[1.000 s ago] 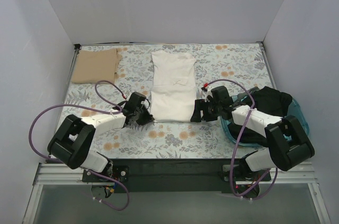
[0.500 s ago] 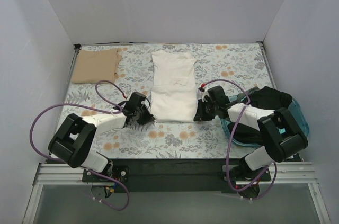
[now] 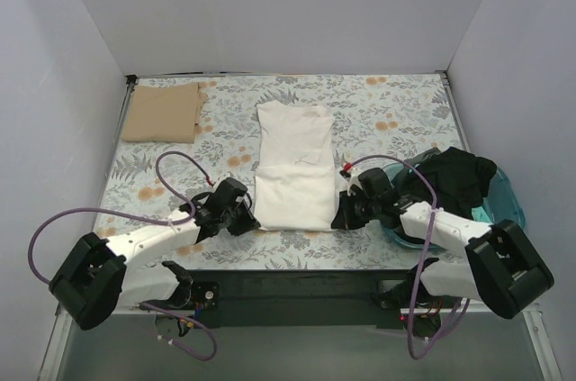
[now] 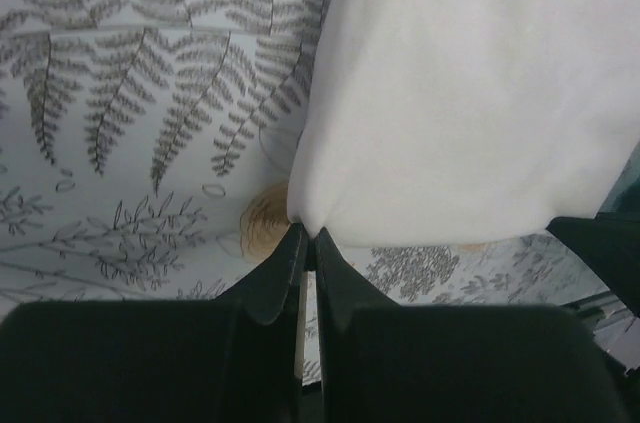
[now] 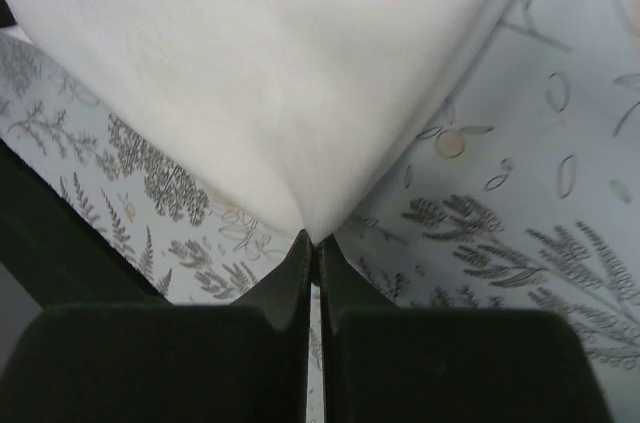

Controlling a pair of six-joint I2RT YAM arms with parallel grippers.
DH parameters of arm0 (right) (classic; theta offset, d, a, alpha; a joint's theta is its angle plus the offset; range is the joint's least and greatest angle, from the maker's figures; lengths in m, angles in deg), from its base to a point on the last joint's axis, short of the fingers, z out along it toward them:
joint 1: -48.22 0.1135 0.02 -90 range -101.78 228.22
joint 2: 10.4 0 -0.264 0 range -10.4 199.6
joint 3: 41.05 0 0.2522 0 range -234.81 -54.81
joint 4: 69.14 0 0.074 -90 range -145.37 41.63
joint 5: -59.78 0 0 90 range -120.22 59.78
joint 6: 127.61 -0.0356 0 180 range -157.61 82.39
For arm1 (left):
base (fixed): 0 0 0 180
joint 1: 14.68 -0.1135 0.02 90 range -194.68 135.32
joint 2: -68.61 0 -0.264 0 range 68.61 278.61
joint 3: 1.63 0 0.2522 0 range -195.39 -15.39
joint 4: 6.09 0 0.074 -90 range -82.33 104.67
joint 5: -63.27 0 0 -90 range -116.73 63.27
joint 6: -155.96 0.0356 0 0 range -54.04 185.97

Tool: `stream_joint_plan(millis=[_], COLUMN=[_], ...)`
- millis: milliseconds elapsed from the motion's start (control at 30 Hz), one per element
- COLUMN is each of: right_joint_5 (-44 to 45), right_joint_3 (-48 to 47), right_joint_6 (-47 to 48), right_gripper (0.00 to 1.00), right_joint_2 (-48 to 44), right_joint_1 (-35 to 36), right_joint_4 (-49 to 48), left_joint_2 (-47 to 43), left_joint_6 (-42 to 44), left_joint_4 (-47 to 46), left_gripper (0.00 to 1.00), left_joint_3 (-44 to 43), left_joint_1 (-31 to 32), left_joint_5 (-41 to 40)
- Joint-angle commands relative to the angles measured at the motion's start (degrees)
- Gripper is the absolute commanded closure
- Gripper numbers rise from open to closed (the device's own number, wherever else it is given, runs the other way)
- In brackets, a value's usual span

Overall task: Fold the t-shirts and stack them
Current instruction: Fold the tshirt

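Firmly, left pincer [image 4: 305, 234] and right pincer [image 5: 312, 240] clamped on white t-shirt [image 3: 292, 165] corners.

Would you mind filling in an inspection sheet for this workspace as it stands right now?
Surface: table covered with a floral-print cloth, lying flat.
Job's things: white t-shirt spread lengthwise at the centre; tan shirt folded at the far left corner; dark clothes heaped in a teal basket at the right.
Clutter: nothing seen.
Grippers: left gripper shut on the white t-shirt's near left corner; right gripper shut on its near right corner.
Cables: left purple cable and right purple cable loop above the table, clear of the white t-shirt.
Surroundings: plain white walls on three sides.
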Motion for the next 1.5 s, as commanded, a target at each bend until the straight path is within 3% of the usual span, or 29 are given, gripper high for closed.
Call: stream_joint_plan(millis=[0,133,267,400,600,800,1067,1233,1467], right_joint_5=[-2.35,-1.21,0.11,1.08,9.15,15.41,11.72,8.38,2.75], right_joint_3=[2.61,3.58,1.39,-1.60,-8.27,-16.36,-25.94,-30.69,-37.36], right_joint_6=[-1.36,-3.38,-4.96,-3.48,-1.63,2.06,6.10,8.39,10.85], right_gripper=[0.99,0.99,0.99,0.99,0.99,0.99,0.99,0.99,0.99], right_joint_2=[-6.11,-13.59,-19.22,-21.60,-18.62,-13.09,-5.79,-1.22,4.40], right_joint_1=[3.80,8.72,9.43,9.43,9.35,6.63,0.91,-2.95,-7.44], right_joint_4=[3.53,8.88,15.83,17.07,17.16,16.55,15.40,15.23,15.05], left_joint_2=[-6.49,-15.80,-26.08,-30.23,-22.43,-12.41,-3.87,-0.36,3.85], left_joint_6=[-2.72,-7.90,-8.26,-7.83,-5.55,-5.72,0.33,2.63,7.46], left_joint_4=[9.10,18.06,18.69,18.78,12.63,15.27,9.99,6.66,2.34], left_gripper=[1.00,1.00,1.00,1.00,1.00,1.00,1.00,1.00,1.00], left_joint_3=[2.32,3.29,3.99,2.06,-5.48,-15.34,-25.00,-28.09,-32.65], left_joint_1=[3.75,7.79,8.41,8.50,8.50,8.24,4.47,-1.86,-6.96], left_joint_5=[-0.14,0.40,4.35,2.78,-7.24,-20.51,-23.78,-17.55,-16.22])
